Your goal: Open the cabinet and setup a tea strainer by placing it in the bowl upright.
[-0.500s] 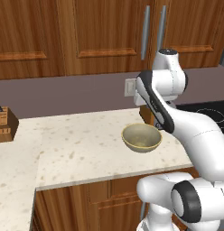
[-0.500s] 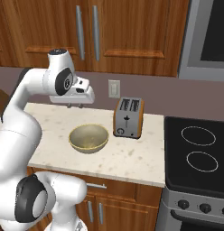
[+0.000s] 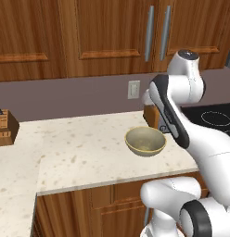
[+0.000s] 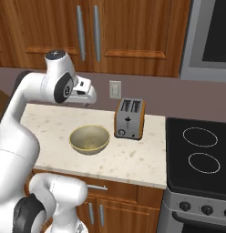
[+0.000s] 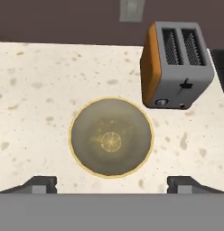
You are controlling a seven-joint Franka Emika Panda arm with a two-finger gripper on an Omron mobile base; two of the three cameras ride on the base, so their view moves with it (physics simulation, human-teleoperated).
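Fingers (image 5: 112,185) spread wide and empty above the bowl (image 5: 111,137); toaster (image 5: 177,65) at its two o'clock, seemingly just apart; cabinet (image 4: 87,32) doors closed.

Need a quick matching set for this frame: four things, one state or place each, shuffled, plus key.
Things:
1. cabinet
2. bowl
3. toaster
4. gripper

States or places:
A. open, holding nothing, above the bowl
B. on the counter, next to the stove
C. doors shut
D. empty, on the counter

Pairs: 1-C, 2-D, 3-B, 4-A
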